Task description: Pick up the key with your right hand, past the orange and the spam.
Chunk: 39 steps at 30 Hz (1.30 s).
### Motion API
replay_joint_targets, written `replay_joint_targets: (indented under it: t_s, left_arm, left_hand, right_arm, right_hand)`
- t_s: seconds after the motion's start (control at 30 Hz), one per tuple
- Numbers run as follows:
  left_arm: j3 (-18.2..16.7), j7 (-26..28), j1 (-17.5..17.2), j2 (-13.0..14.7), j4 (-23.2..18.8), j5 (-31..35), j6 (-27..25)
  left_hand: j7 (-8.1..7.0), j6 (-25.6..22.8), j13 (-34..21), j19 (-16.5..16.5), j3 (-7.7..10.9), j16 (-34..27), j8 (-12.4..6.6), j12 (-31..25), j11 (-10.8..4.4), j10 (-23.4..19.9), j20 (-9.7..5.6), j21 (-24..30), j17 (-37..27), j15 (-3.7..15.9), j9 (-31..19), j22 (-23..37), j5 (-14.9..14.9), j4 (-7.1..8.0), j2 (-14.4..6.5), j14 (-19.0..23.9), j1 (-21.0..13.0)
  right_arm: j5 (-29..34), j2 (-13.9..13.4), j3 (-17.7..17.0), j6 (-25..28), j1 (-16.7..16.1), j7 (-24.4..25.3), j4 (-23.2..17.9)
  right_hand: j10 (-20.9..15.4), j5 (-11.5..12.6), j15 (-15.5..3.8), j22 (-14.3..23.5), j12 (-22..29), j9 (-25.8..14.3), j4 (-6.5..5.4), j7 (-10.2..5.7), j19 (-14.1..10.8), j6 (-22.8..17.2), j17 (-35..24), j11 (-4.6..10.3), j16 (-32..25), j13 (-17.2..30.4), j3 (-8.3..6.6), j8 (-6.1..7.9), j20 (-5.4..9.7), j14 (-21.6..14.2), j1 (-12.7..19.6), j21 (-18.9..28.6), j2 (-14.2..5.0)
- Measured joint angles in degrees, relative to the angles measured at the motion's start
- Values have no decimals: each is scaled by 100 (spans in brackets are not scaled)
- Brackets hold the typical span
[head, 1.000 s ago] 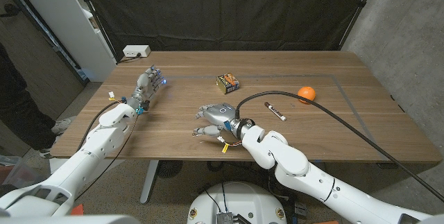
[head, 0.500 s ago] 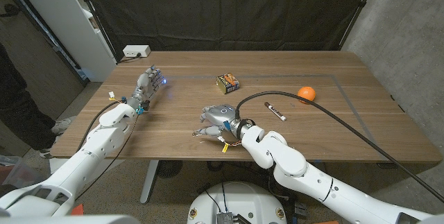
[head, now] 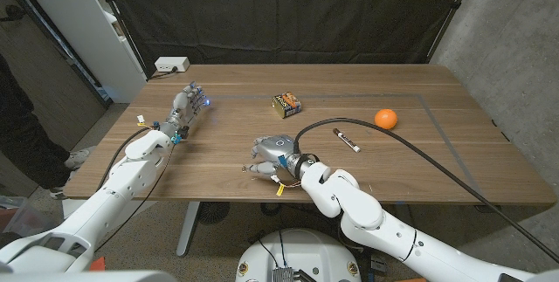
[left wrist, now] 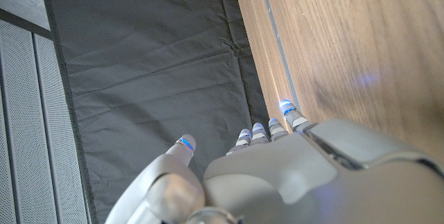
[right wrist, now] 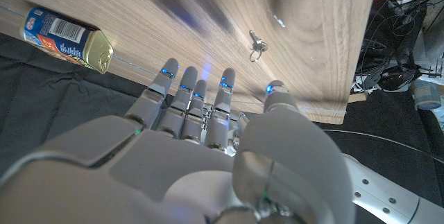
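Wooden desk [head: 419, 155] holds my right hand [head: 272, 154], now drawn slightly nearer me, fingers [right wrist: 187, 85] apart and empty; the key [right wrist: 257, 44] lies just beyond them. Left hand [head: 182, 107] unchanged, open.

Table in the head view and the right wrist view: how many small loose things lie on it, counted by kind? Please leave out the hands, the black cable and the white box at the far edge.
Spam can: 1
Orange: 1
Marker: 1
Key: 1
Small silvery piece: 1
Total: 5
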State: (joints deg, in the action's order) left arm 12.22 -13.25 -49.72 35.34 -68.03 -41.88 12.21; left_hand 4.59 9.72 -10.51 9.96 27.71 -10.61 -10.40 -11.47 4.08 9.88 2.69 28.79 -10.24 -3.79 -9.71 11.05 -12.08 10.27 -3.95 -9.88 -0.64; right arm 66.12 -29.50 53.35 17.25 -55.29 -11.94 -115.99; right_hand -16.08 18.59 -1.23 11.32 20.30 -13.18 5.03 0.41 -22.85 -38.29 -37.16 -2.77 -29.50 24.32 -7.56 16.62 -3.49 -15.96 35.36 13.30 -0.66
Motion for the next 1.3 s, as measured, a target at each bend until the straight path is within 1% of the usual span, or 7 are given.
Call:
replay_joint_targets:
  t_s: [0.17,0.33,0.53,0.87,1.07,1.17,1.3]
  left_arm:
    - [1,-29,21,0,43,1,0]
    - [1,-61,49,-9,115,0,0]
    - [1,-100,86,-27,197,-1,21]
    - [-1,-188,189,-72,378,-1,70]
    - [1,-237,251,-98,463,9,91]
    - [8,-264,286,-117,514,18,97]
    - [14,-294,323,-137,582,25,109]
  left_hand:
    - [0,0,0,0,0,0,0,0,0,0,0,0,0,0,0,0,0,0,0,0,0]
    - [0,0,0,0,0,0,0,0,0,0,0,0,0,0,0,0,0,0,0,0,0]
    - [0,0,0,0,0,0,0,0,0,0,0,0,0,0,0,0,0,0,0,0,0]
    - [0,0,0,0,-23,0,0,0,0,0,0,0,0,0,0,-1,0,23,0,0,0]
    - [0,0,0,0,-23,0,0,0,0,0,0,0,0,0,0,-1,0,23,0,0,0]
    - [0,0,0,0,-23,0,0,0,0,0,0,0,0,0,0,0,0,23,0,0,0]
    - [0,0,0,0,-23,0,3,0,0,0,0,0,0,0,0,-1,0,23,0,0,0]
  right_arm:
    - [113,103,57,159,-26,-68,38]
    - [295,274,145,421,-50,-205,111]
    - [516,456,238,716,-55,-366,201]
    - [840,699,394,1055,-119,-443,300]
    - [954,790,450,1185,-194,-418,329]
    - [998,844,481,1228,-232,-384,354]
    - [1046,913,525,1294,-265,-369,403]
  right_hand:
    - [0,34,11,0,0,-25,22,30,22,104,-39,0,0,22,23,-38,-19,11,-17,0,17]
    - [96,113,41,0,-59,-56,220,-9,106,342,-42,-14,0,28,-127,-124,-16,145,373,-55,-169]
    - [148,134,61,-14,-67,-69,232,41,174,300,-62,-41,0,27,-140,-126,-30,165,433,-67,-177]
    - [-75,134,50,-13,-34,-150,178,71,174,-91,-68,-72,-109,54,25,86,-30,110,319,-67,-62]
    - [-237,134,19,-13,55,-210,200,74,128,-361,-92,-73,-194,54,101,228,-49,-2,345,-67,-36]
    - [-276,155,19,-13,55,-214,201,81,99,-368,-95,-72,-194,54,98,228,-20,-2,385,-67,3]
    - [-287,220,19,-13,55,-241,312,124,66,-326,-79,-61,-239,68,-14,228,-52,-64,666,-33,-106]
